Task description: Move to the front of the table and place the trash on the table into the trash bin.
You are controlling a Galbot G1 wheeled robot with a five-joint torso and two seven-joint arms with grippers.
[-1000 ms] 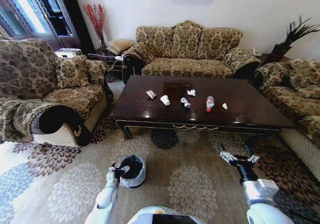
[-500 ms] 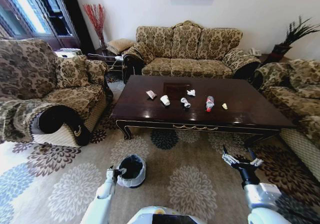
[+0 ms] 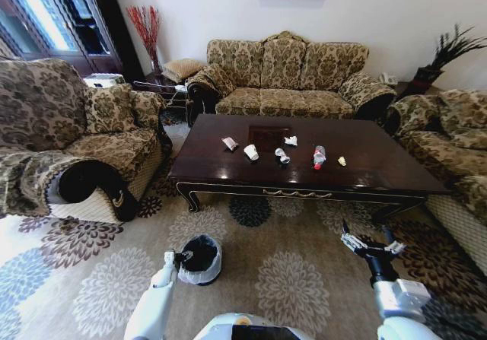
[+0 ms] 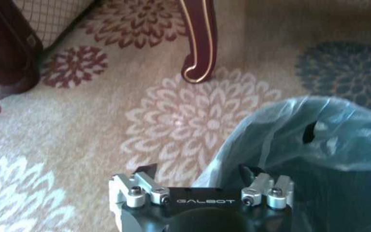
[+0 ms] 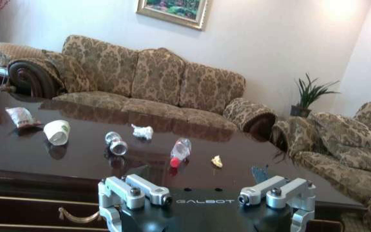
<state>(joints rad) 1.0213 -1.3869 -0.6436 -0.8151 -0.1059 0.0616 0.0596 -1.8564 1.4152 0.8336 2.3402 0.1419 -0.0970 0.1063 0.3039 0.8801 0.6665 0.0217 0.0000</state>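
Observation:
The table (image 3: 380, 165) of dark glossy wood stands ahead, across the carpet. The trash lies in a row on it: a wrapper (image 3: 230, 143), a white paper cup (image 3: 251, 152), a crumpled paper (image 3: 291, 140), a crushed silver can (image 3: 282, 155), a red-labelled bottle (image 3: 319, 156) and a yellow scrap (image 3: 342, 160). The trash bin (image 3: 201, 258) with its pale liner (image 4: 314, 145) sits on the carpet at my lower left. My left gripper (image 3: 181, 258) hangs open at the bin's rim. My right gripper (image 3: 369, 241) is open and empty, at about table height, facing the table (image 5: 18, 159).
Patterned sofas ring the table: one behind it (image 3: 285, 74), an armchair on the left (image 3: 68, 142), another on the right (image 3: 449, 142). A carved table leg (image 4: 197, 43) stands on the flowered carpet (image 3: 289, 279) near the bin. A plant (image 3: 445, 55) stands at the back right.
The left arm has sunk. The right gripper has shifted a little to the right. The table, trash and bin have not moved.

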